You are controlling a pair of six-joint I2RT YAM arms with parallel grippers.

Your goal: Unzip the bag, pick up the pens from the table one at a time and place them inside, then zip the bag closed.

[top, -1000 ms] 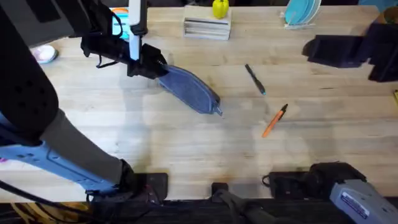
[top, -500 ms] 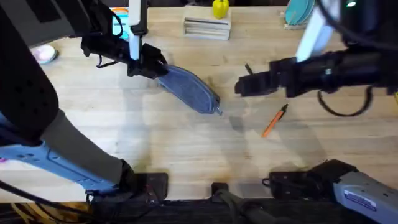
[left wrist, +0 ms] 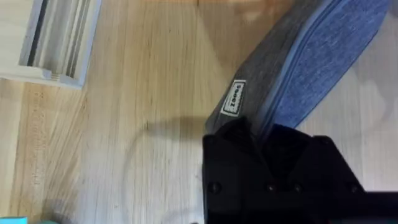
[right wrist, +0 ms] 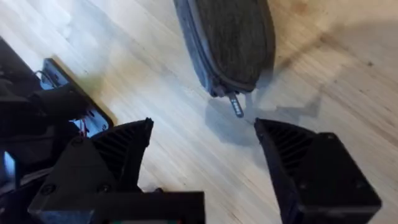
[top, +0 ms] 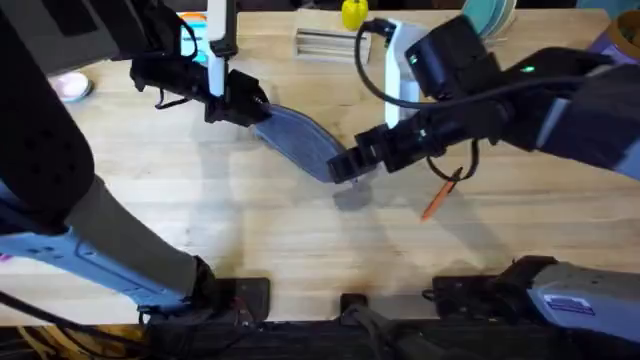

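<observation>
Overhead and wrist views of a light plank table (top: 250,240) with visible lengthwise grain. Long, slim pouch of woven grey-blue fabric, the bag (top: 300,143), held diagonally above the table near its centre, ends rounded, zipper seam running along its length. Far end of the bag (left wrist: 311,68) clamped in the black left gripper (top: 235,103); small white label sewn beside the grip. Near end tapering to a small metal pull (right wrist: 237,106), flat and elongated, hanging above the wood. Black right gripper (top: 345,167) poised at that near end, ribbed fingers (right wrist: 292,149) spread wide, one on each side of the pull, touching nothing. Thin orange pen (top: 440,195) with a black end lying on the table just beyond the right arm, well apart from the bag. Second pen hidden. Slatted wooden crate (top: 325,42) and a yellow object (top: 354,13) at the far table edge.
</observation>
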